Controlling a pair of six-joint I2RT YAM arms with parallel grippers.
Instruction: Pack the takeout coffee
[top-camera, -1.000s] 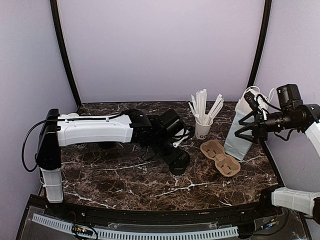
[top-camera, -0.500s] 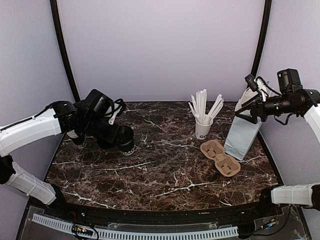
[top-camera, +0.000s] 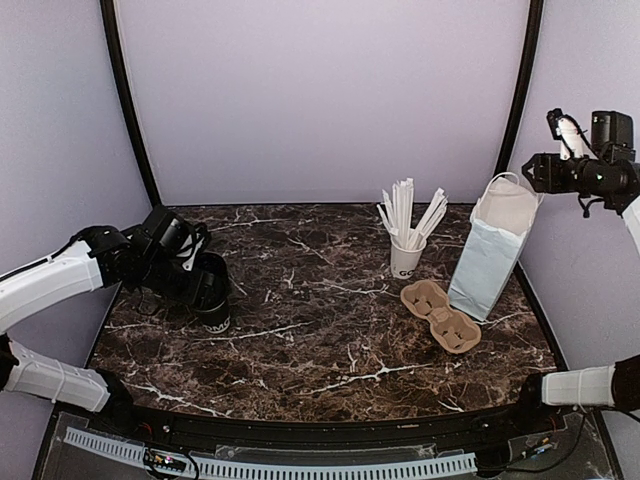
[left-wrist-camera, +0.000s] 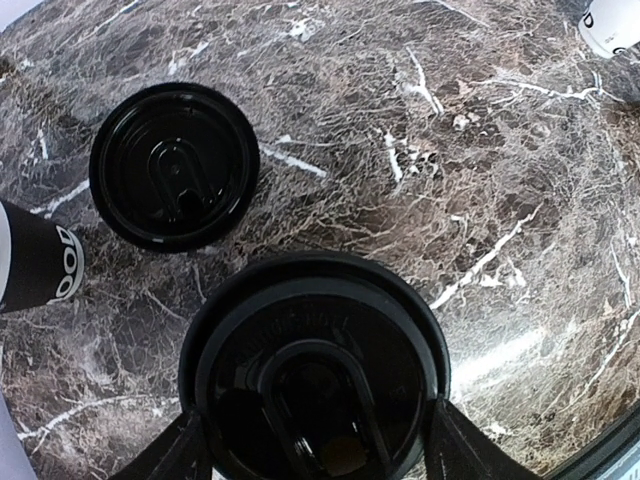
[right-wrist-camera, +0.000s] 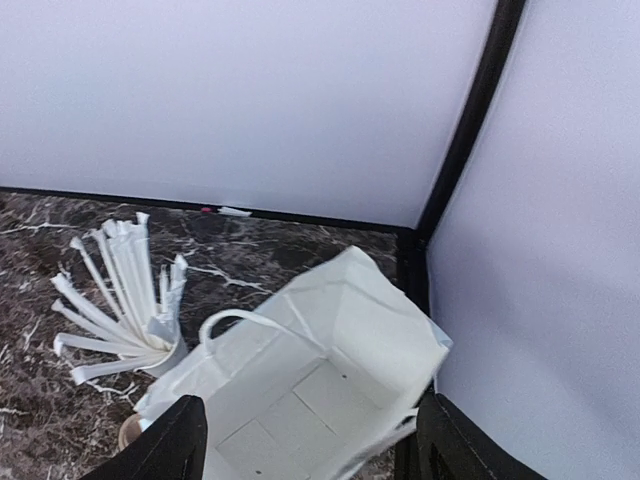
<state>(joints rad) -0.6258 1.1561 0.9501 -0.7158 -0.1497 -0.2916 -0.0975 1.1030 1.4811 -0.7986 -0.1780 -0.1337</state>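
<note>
The left end effector (left-wrist-camera: 318, 455) clamps the lidded coffee cup (left-wrist-camera: 310, 350) at the tabletop's (top-camera: 330, 340) left side, well apart from the open paper bag (right-wrist-camera: 370, 300), above which the right end effector (right-wrist-camera: 315, 445) hangs, fingers apart.

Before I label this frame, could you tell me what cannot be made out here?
Left wrist view: takeout coffee, sides and base hidden under its own lid; whether it stands on the table is unclear.
Left wrist view: dark cup cut off by the left edge, lettering incomplete.
Left wrist view: white cup cut by the top right corner, contents unseen.
Right wrist view: paper bag, near end cut off by the bottom edge.
</note>
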